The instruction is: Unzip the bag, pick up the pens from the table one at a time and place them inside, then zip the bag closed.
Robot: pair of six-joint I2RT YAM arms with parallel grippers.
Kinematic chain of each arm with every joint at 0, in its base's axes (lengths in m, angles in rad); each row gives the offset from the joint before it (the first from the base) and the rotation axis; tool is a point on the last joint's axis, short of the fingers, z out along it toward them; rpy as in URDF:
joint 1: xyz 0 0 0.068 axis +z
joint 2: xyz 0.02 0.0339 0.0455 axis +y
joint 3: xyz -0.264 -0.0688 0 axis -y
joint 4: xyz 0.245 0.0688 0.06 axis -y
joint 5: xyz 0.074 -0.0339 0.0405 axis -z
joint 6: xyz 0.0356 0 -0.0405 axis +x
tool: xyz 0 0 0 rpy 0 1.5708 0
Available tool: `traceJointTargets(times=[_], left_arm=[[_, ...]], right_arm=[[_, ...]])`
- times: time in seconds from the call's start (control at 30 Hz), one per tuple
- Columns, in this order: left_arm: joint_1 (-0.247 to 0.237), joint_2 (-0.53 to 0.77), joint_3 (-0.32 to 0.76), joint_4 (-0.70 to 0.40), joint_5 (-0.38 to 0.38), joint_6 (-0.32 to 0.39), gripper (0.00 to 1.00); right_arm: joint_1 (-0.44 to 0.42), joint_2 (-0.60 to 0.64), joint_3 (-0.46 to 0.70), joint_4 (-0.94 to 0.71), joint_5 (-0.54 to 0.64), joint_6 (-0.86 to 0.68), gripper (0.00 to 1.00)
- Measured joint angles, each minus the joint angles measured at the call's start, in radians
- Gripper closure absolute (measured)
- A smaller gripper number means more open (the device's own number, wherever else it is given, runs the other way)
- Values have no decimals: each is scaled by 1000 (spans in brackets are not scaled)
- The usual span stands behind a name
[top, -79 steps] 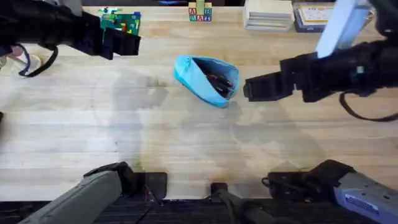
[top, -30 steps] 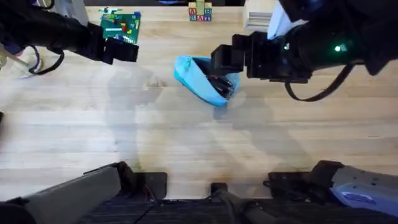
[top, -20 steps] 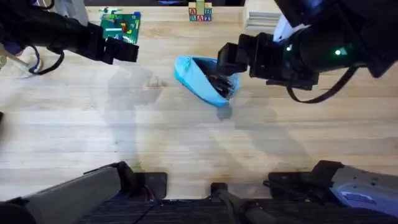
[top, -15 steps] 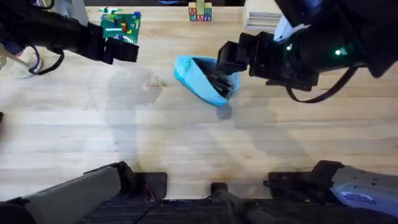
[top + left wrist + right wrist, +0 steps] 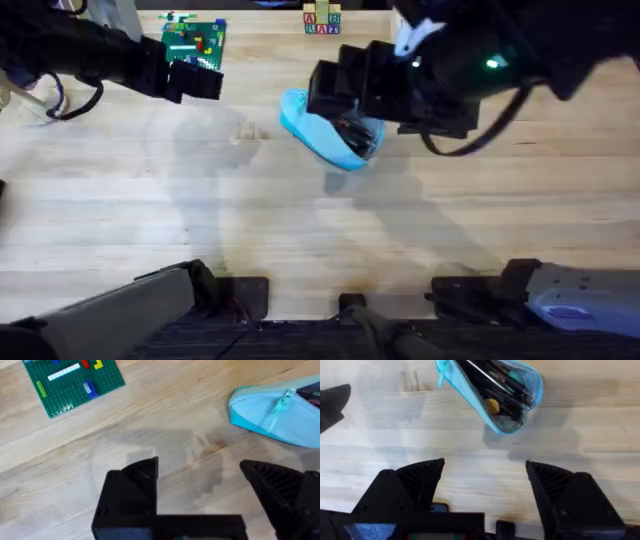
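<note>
The bag [image 5: 330, 135] lay on the counter [image 5: 300, 240] near its far middle, on its side, unzipped, w/ its mouth gaping toward the right. In the right wrist view the bag [image 5: 492, 395] showed the pens [image 5: 495, 382] inside: several dark sticks packed together, plus a yellowish round bit among them. Its pull cord [image 5: 280, 407] hung off the zipper at the closed end, seen in the left wrist view along w/ the bag [image 5: 275, 412].

Right end effector [image 5: 335, 90] hovered over the bag's far side, arm reaching in from the right & partly covering the pouch from overhead. Its own cam showed the right end effector [image 5: 485, 472] w/ fingers spread wide, nothing between them, bare counter [image 5: 470, 455] below, bag just beyond the tips.

Left end effector [image 5: 205, 72] sat well apart to the left, near a green brick baseplate [image 5: 193, 40] at the counter's far edge. In the left wrist view the left end effector [image 5: 200, 467] was also spread, empty, above plain wood [image 5: 165, 450]; baseplate [image 5: 72, 382] w/ small coloured bricks beyond.

Also at the far edge: alphabet blocks [image 5: 322, 20] & a stack of pale flat items [image 5: 432, 22].
</note>
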Motion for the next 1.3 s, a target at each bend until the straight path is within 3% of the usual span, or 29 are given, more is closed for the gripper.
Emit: traceJointTargets(times=[0.4, 1.3], left_arm=[[0, 0, 0, 2, 0, 0, 7], [0, 0, 0, 1, 0, 0, 8]], right_arm=[[62, 191, 213, 0, 4, 27, 5], [74, 315, 228, 140, 18, 307, 4]])
